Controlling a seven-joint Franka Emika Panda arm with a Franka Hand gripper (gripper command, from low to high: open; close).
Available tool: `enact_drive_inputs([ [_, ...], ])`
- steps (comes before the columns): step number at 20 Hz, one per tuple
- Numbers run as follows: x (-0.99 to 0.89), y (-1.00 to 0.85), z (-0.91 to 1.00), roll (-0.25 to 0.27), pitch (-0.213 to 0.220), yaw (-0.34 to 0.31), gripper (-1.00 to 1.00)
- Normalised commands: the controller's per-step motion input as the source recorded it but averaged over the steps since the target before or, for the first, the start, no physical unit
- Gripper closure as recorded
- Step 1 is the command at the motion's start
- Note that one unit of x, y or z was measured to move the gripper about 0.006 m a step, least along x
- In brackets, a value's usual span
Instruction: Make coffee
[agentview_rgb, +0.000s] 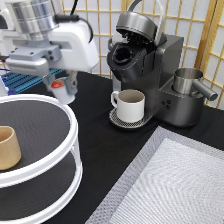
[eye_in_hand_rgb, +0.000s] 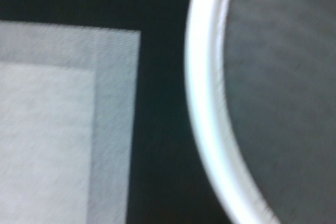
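The gripper (agentview_rgb: 64, 89) is hanging at the exterior view's upper left, just above the far rim of the white two-tier stand (agentview_rgb: 74, 131). Its fingers (agentview_rgb: 71, 86) are closing narrowly on the pod (agentview_rgb: 58, 85), whose red-orange top is showing between them; the pod is being carried in the air, clear of the stand's dark upper shelf. A tan cup (agentview_rgb: 8, 147) is sitting on that shelf at the exterior view's left edge.

To the exterior view's right, well apart from the gripper, the coffee machine (agentview_rgb: 155, 75) is standing on the black tabletop (agentview_rgb: 95, 100) with its lid (agentview_rgb: 136, 22) raised and its chamber (agentview_rgb: 123, 55) gaping open. A white mug (agentview_rgb: 129, 104) is waiting on the machine's drip tray, and a metal jug (agentview_rgb: 189, 81) is resting on its right side. A grey mat (agentview_rgb: 170, 185) is lying at the exterior view's bottom right.

The wrist view is showing only the stand's rim (eye_in_hand_rgb: 214, 125), the tabletop and the mat.

The pod is probably very light, with thin plastic walls that give under hard squeezing and a foil top that punctures easily. A side grip on the stiff body under the rim, as here, is suiting it best.
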Motion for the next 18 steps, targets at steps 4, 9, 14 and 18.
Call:
enact_drive_inputs([
  [4,0.38,0.34,0.52,0.264,0.0,0.018,1.0],
  [9,0.15,0.43,0.54,0.269,0.03,0.03,1.0],
  [14,0.09,0.39,0.48,0.282,0.072,0.036,1.0],
  [18,0.17,0.31,0.47,0.289,0.071,0.018,1.0],
])
